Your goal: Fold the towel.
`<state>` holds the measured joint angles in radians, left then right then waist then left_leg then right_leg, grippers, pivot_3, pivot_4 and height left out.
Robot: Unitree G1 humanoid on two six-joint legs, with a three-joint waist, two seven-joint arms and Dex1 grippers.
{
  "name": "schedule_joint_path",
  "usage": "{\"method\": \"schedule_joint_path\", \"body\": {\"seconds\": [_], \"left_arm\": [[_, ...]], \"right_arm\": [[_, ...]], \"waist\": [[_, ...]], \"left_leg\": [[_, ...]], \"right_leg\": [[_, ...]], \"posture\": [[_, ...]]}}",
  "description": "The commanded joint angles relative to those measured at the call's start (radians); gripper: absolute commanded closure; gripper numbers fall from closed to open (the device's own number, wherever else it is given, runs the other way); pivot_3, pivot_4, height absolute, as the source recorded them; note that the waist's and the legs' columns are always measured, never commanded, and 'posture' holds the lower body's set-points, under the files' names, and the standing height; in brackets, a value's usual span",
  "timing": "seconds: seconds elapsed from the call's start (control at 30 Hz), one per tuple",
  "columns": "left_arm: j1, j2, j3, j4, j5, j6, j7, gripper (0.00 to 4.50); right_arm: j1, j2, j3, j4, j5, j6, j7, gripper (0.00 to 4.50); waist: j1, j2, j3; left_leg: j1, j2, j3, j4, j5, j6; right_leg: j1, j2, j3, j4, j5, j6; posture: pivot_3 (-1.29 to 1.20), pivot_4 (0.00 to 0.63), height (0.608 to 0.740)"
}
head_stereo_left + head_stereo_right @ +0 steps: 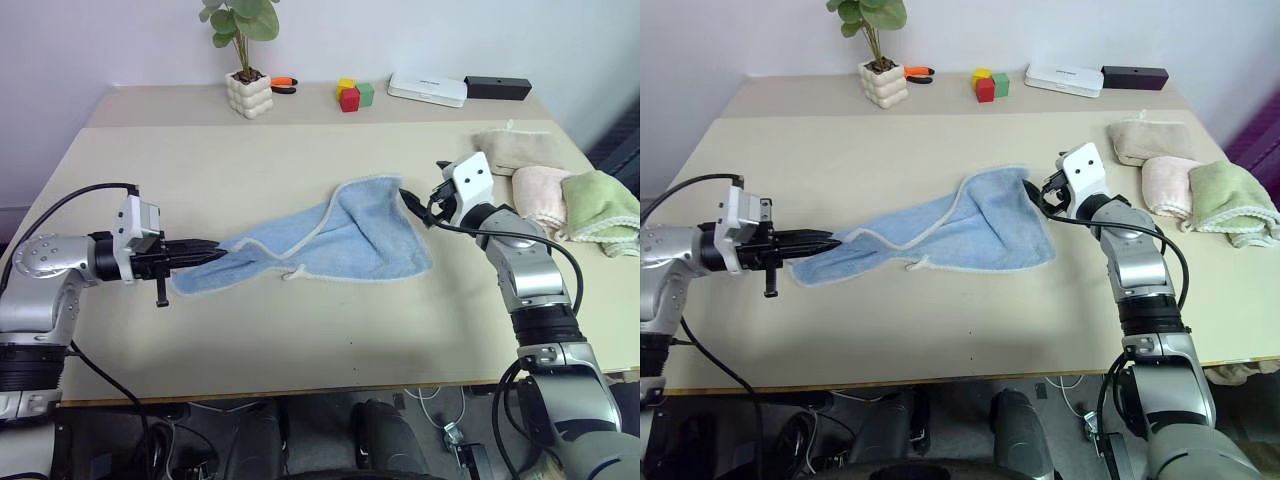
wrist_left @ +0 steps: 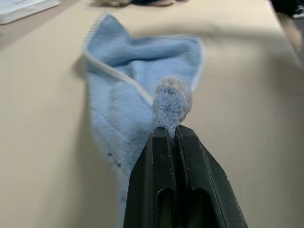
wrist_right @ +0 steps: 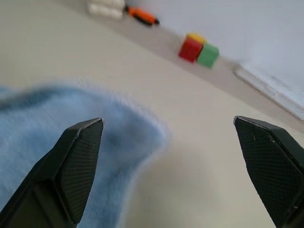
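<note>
The light blue towel [image 1: 345,235] lies crumpled across the middle of the beige table [image 1: 300,340], drawn out into a narrow tail toward the left. My left gripper [image 1: 218,252] is shut on that left corner; in the left wrist view a tuft of towel [image 2: 172,102] bulges out past the black fingers [image 2: 164,156]. My right gripper [image 1: 410,197] stands wide open at the towel's right edge, its fingers [image 3: 78,156] spread over the blue cloth [image 3: 57,123], nothing between them.
Folded beige [image 1: 515,148], pink [image 1: 540,192] and green [image 1: 600,205] towels lie at the right edge. Along the back stand a potted plant [image 1: 247,85], an orange-handled tool [image 1: 283,83], coloured blocks [image 1: 353,95], a white box [image 1: 428,89] and a black box [image 1: 497,88].
</note>
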<state>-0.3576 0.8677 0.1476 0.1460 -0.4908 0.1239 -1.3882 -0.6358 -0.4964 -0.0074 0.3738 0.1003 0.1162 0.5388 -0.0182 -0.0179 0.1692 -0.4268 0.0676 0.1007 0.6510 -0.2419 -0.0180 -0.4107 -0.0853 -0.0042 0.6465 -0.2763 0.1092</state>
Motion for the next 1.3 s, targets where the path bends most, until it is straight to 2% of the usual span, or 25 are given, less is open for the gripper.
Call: {"method": "schedule_joint_path", "body": {"seconds": [0.03,0.13,0.33,0.57,0.7,1.0,1.13,1.23,1.3], "left_arm": [[-0.019,0.042,0.072,0.020,-0.010,-0.019,-0.004,4.44],[-0.011,0.051,0.087,0.024,-0.002,-0.026,0.008,4.44],[0.008,0.030,0.080,-0.021,-0.002,-0.018,0.037,4.44],[0.019,0.012,0.069,-0.069,-0.004,0.005,0.056,4.44],[0.020,0.011,0.070,-0.073,-0.003,0.004,0.057,4.44],[0.034,0.013,0.072,-0.088,-0.009,0.014,0.052,4.44],[0.035,0.010,0.071,-0.089,-0.007,0.012,0.053,4.44],[0.039,0.009,0.070,-0.090,-0.004,0.009,0.052,4.50],[0.041,0.008,0.069,-0.089,-0.002,0.007,0.052,4.50]], "right_arm": [[-0.071,-0.004,0.006,0.060,-0.022,-0.058,0.026,0.00],[-0.138,0.040,-0.012,0.183,0.011,-0.047,0.045,0.00],[-0.277,0.129,-0.016,0.446,-0.011,-0.057,-0.006,0.00],[-0.450,0.179,-0.050,0.762,-0.049,-0.091,-0.238,0.00],[-0.486,0.195,-0.092,0.834,-0.029,-0.094,-0.250,0.00],[-0.488,0.236,-0.062,0.897,-0.097,-0.084,-0.302,0.00],[-0.503,0.267,-0.102,0.900,-0.069,-0.072,-0.289,0.00],[-0.506,0.284,-0.117,0.901,-0.058,-0.056,-0.256,0.88],[-0.504,0.289,-0.117,0.901,-0.064,-0.047,-0.251,1.80]], "waist": [[-0.003,0.000,0.000],[-0.004,0.000,0.000],[-0.003,0.001,0.000],[-0.003,0.001,0.001],[-0.006,0.001,0.001],[-0.029,0.002,0.001],[-0.030,0.002,0.001],[-0.030,0.002,0.001],[-0.030,0.002,0.001]], "left_leg": [[0.000,0.000,0.000,0.000,0.000,0.000],[0.000,0.000,0.001,-0.001,0.000,0.000],[0.000,0.000,0.001,-0.001,0.000,-0.001],[0.000,0.000,0.001,-0.001,0.001,-0.001],[0.000,0.000,0.001,-0.002,0.001,-0.001],[0.000,0.000,0.002,-0.003,0.001,-0.002],[0.000,0.001,0.002,-0.003,0.001,-0.002],[0.000,0.001,0.002,-0.003,0.001,-0.002],[0.000,0.001,0.002,-0.003,0.001,-0.002]], "right_leg": [[0.000,0.000,0.000,0.000,0.000,0.000],[-0.001,0.000,0.000,0.000,0.000,0.000],[-0.001,0.000,0.000,0.001,0.000,0.000],[-0.001,0.000,0.000,0.001,0.000,0.000],[-0.002,0.000,0.000,0.001,0.000,0.000],[-0.002,0.000,0.000,0.001,0.000,0.000],[-0.002,0.000,0.000,0.001,0.000,0.000],[-0.002,0.000,0.000,0.001,0.000,0.000],[-0.002,0.000,0.000,0.001,0.000,0.000]], "posture": [[0.00,0.150,0.735],[0.00,0.150,0.735],[0.00,0.150,0.735],[0.00,0.150,0.735],[0.00,0.150,0.735],[0.00,0.150,0.735],[0.00,0.150,0.735],[0.00,0.150,0.735],[0.00,0.150,0.735]]}}
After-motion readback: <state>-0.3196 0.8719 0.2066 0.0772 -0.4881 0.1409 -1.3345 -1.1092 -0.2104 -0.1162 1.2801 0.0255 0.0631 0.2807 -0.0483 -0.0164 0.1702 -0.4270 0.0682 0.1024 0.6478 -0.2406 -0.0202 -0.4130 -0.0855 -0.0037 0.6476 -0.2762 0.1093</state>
